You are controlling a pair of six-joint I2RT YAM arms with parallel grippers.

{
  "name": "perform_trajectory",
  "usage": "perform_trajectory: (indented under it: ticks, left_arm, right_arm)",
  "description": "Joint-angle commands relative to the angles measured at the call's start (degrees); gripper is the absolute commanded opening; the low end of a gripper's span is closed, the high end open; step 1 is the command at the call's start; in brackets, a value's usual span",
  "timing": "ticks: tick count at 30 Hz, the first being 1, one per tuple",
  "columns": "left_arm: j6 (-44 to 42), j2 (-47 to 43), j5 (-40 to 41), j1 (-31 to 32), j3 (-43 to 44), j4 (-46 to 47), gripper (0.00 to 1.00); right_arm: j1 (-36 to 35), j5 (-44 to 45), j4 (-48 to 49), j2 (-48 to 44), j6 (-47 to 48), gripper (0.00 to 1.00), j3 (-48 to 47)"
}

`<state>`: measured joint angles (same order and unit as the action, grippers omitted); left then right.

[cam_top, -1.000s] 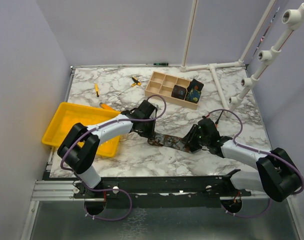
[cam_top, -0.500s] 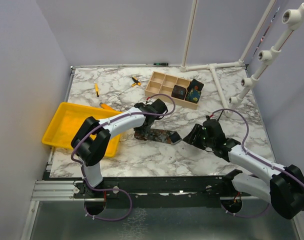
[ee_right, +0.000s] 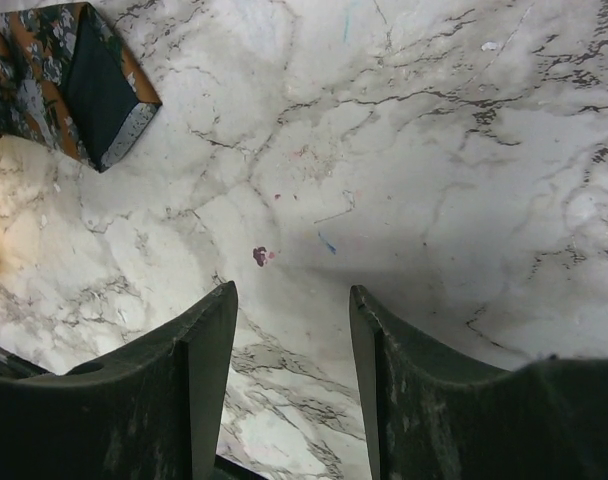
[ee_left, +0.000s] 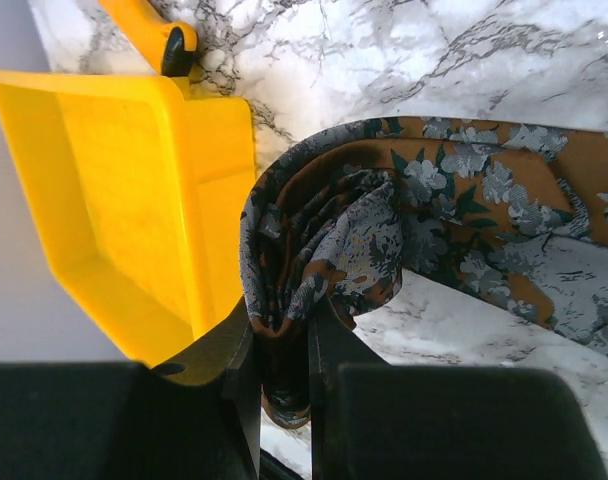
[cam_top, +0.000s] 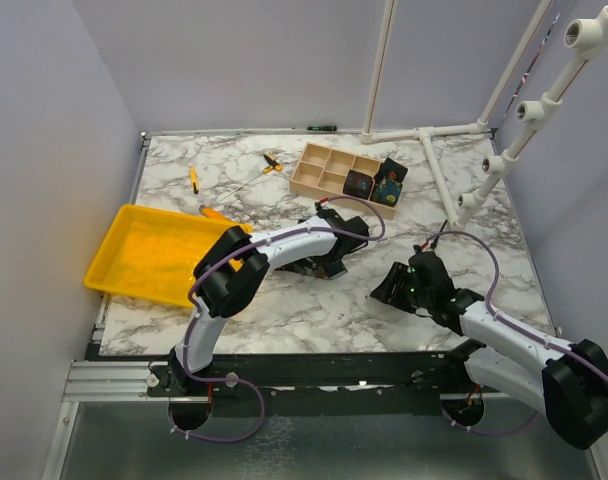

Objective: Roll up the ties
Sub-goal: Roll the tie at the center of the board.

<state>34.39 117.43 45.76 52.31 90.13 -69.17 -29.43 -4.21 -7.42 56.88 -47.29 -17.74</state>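
A rust-brown tie (ee_left: 454, 190) with a grey-blue flower print lies on the marble. One end is folded back into a loose loop. My left gripper (ee_left: 282, 322) is shut on that folded end, with cloth bunched between the fingers. From above, the left gripper (cam_top: 332, 258) reaches across to the table's middle, over the tie (cam_top: 312, 266). My right gripper (ee_right: 292, 300) is open over bare marble with nothing between its fingers. The tie's pointed end (ee_right: 84, 85) lies ahead of it to the left. From above, the right gripper (cam_top: 382, 290) sits right of the tie. Two dark rolled ties (cam_top: 374, 184) sit in the wooden box (cam_top: 324, 170).
A yellow tray (cam_top: 149, 255) lies at the left, close behind the left gripper (ee_left: 104, 200). Orange-handled screwdrivers (cam_top: 193, 178) (cam_top: 271, 162) lie at the back left. A white pipe frame (cam_top: 439, 165) runs along the back right.
The left gripper has moved slightly to the left with the tie's end, folding the tie over itself. The right gripper has let go of the tie, opened, and drawn back slightly toward the near edge.
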Motion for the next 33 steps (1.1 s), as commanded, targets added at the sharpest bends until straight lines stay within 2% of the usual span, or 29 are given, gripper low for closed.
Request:
perform_trajectory:
  ticks: [1, 12, 13, 19, 22, 27, 33]
  left_arm:
    - [6.02, 6.86, 8.44, 3.07, 6.25, -9.02, 0.0]
    - [9.03, 18.4, 10.68, 5.79, 14.6, -12.41, 0.0]
    - [8.92, 18.85, 10.45, 5.95, 15.55, -12.31, 0.02]
    - [5.6, 20.12, 7.91, 6.48, 20.5, -9.71, 0.42]
    - [3.81, 19.46, 5.51, 6.53, 21.16, -6.9, 0.58]
    - [2.38, 18.09, 2.6, 6.49, 21.54, -4.61, 0.72]
    - [0.73, 11.94, -0.73, 6.44, 17.87, -0.58, 0.89]
  right_arm:
    - [-0.19, -0.8, -3.31, -1.68, 1.46, 0.53, 1.79]
    - [-0.21, -1.92, -3.28, -2.01, 2.11, 0.54, 1.85]
    - [-0.19, -1.94, -3.22, -2.06, 2.11, 0.54, 1.83]
    - [-0.19, -1.47, -3.26, -2.13, 1.94, 0.54, 1.83]
    - [-0.19, -1.34, -3.56, -2.28, 1.76, 0.54, 1.83]
    - [-0.19, -1.08, -4.0, -3.12, 1.45, 0.54, 1.83]
    - [-0.19, -0.88, -4.61, -4.11, 1.15, 0.55, 1.57]
